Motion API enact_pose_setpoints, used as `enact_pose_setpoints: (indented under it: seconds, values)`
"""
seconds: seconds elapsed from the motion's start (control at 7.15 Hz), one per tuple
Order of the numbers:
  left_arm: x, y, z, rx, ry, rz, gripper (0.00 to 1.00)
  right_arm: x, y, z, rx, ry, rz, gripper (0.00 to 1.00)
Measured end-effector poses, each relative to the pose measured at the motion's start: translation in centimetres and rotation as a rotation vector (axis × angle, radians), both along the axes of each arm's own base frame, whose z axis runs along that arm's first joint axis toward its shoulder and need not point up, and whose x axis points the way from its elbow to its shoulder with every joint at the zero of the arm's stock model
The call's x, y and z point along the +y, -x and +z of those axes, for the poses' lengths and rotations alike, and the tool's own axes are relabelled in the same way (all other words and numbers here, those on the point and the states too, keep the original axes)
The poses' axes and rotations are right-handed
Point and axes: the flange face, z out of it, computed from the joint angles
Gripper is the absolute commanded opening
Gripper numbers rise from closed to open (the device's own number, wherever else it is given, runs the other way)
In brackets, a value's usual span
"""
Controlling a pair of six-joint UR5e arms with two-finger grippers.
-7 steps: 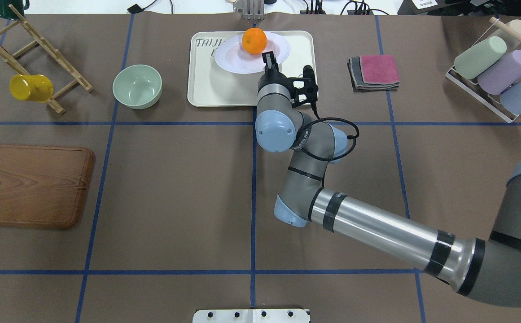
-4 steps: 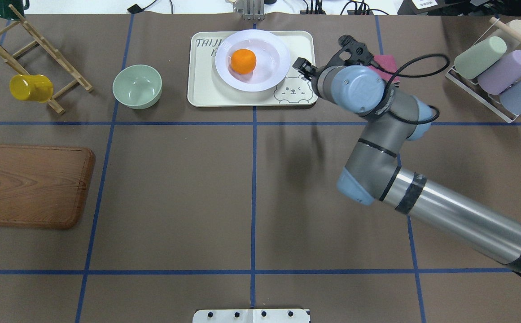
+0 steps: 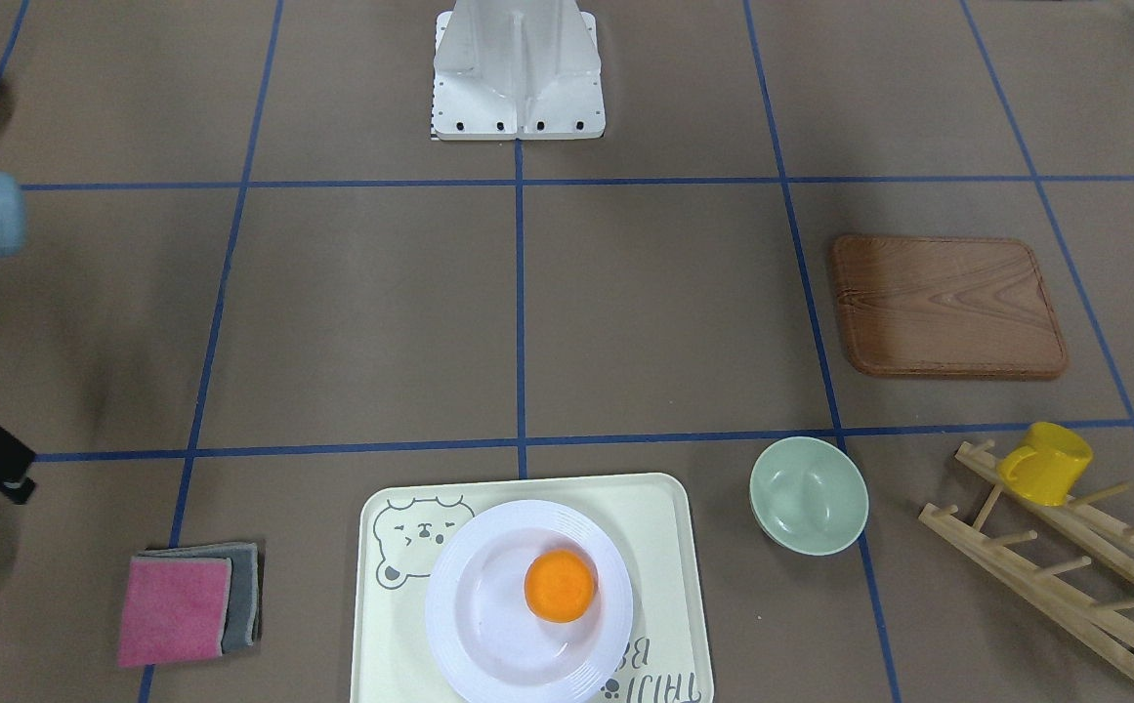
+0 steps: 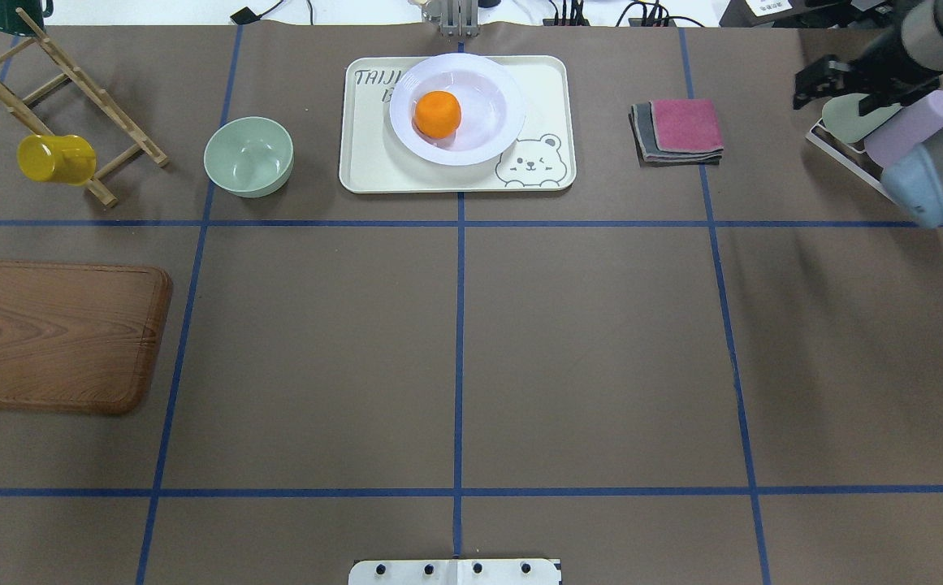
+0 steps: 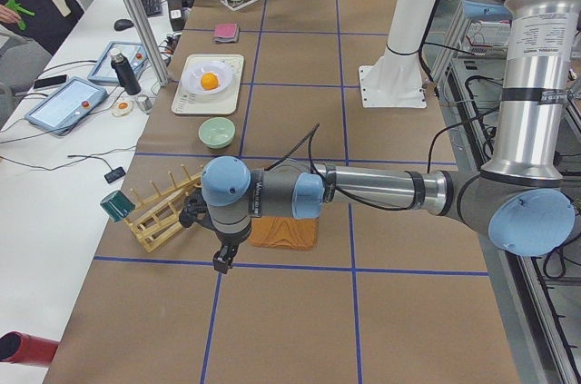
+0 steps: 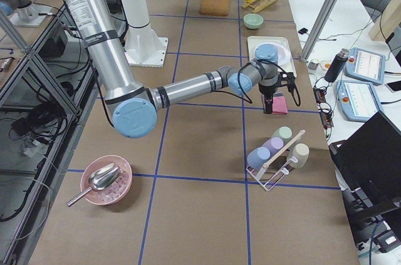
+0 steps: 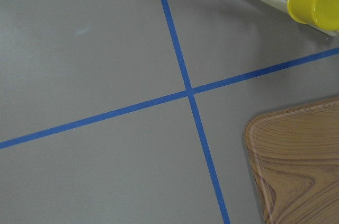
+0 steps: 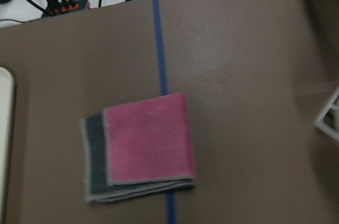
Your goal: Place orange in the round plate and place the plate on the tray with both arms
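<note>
The orange [image 4: 437, 113] lies in the sunken centre of the white round plate [image 4: 487, 122], left of its middle. The plate rests on the cream tray [image 4: 374, 162] at the table's far edge; the front-facing view shows the same orange [image 3: 560, 585], plate [image 3: 488, 625] and tray [image 3: 664, 527]. My right gripper [image 4: 814, 84] hangs far to the right by the cup rack, well clear of the tray; it is open. My left gripper [image 5: 222, 261] shows only in the exterior left view, low over the table beside the wooden board, and is open.
A pale green bowl [image 4: 248, 156] sits left of the tray. Folded pink and grey cloths [image 4: 678, 130] lie to its right. A rack of pastel cups [image 4: 885, 138] stands far right, a wooden rack with a yellow mug [image 4: 55, 158] far left, and a wooden board [image 4: 57, 337] near left.
My right arm has left the plate's rim and swung right, past the cloths to the cup rack. The plate with the orange settled flat on the tray.
</note>
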Motion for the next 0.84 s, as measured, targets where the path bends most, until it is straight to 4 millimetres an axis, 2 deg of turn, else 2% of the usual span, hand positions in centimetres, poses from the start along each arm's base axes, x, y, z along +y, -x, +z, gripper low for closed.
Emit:
enact_pose_setpoints:
  seconds: [0.14,0.28,0.42,0.56,0.7,0.84]
  values:
    - [0.5,-0.1,-0.2,-0.002,-0.042,0.003,1.00,2.0,-6.5,5.2,0.042,-0.026,-0.064,1.00]
    - [0.9,-0.1,-0.1,-0.006,-0.076,0.004,1.00,4.7,-12.2,9.5,0.062,-0.038,-0.107,1.00]
    - [1.1,-0.2,0.2,-0.007,-0.087,0.002,1.00,7.5,-16.8,12.5,0.064,-0.034,-0.135,1.00]
    - [1.4,-0.2,0.5,-0.007,-0.085,0.000,1.00,9.9,-19.8,14.2,0.063,-0.025,-0.166,1.00]
    - [1.7,-0.3,0.8,-0.008,-0.077,-0.002,1.00,11.7,-21.8,14.4,0.064,-0.007,-0.196,1.00]
    - [1.8,-0.3,1.1,-0.008,-0.060,-0.002,1.00,13.0,-22.9,13.7,0.064,0.027,-0.226,1.00]
